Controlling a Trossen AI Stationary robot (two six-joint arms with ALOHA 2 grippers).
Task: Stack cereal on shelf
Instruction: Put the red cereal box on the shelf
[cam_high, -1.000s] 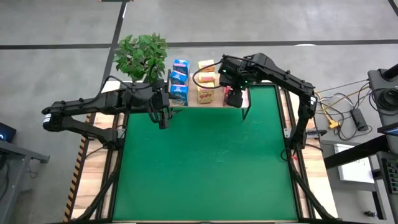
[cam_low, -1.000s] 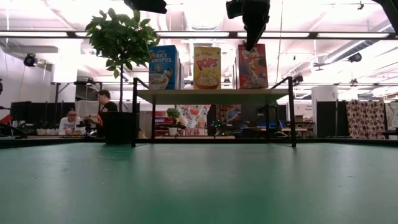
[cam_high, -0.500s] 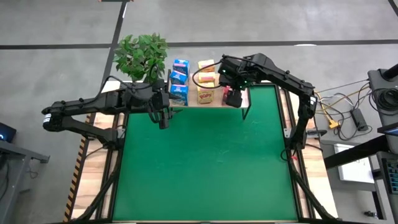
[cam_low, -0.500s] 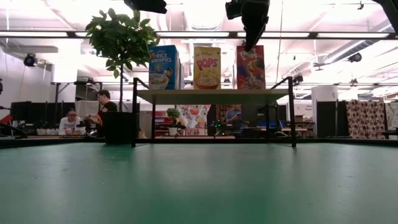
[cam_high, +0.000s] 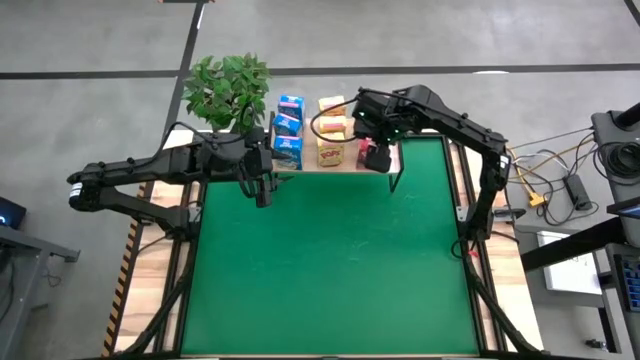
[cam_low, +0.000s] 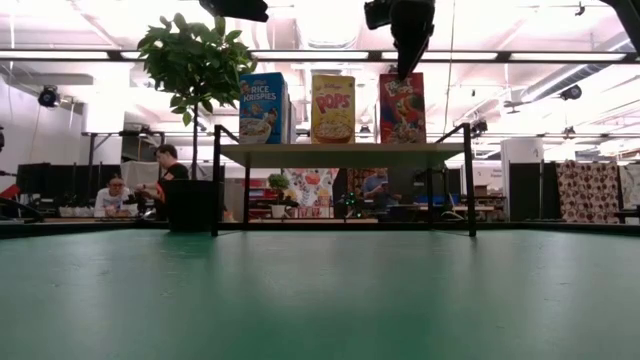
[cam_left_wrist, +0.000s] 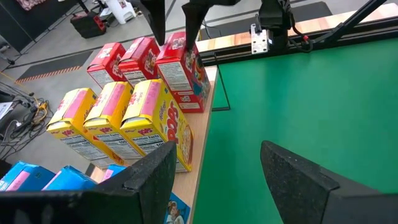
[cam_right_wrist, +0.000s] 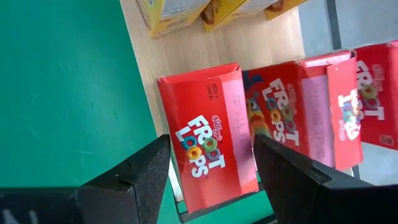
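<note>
Nine cereal boxes (cam_left_wrist: 163, 121) stood upright on the wooden shelf (cam_low: 340, 153) at the far edge of the bench, in blue, yellow and red rows. The right hand (cam_high: 372, 150) hung just above the front red box (cam_right_wrist: 208, 134), fingers spread and gripping nothing. The left hand (cam_high: 262, 192) waited over the green mat (cam_high: 330, 260) near the blue row, fingers also apart and empty.

Both arms are matte black, built of slim tubular links joined by thicker rounded joint housings. The left hand (cam_high: 262, 190) ends in two broad, flat, dark fingers (cam_left_wrist: 297, 180) with angular edges. The right hand (cam_high: 374, 150) has the same black fingers (cam_right_wrist: 140, 171); a thin cable loops beside its wrist, and small green lights glow there.
</note>
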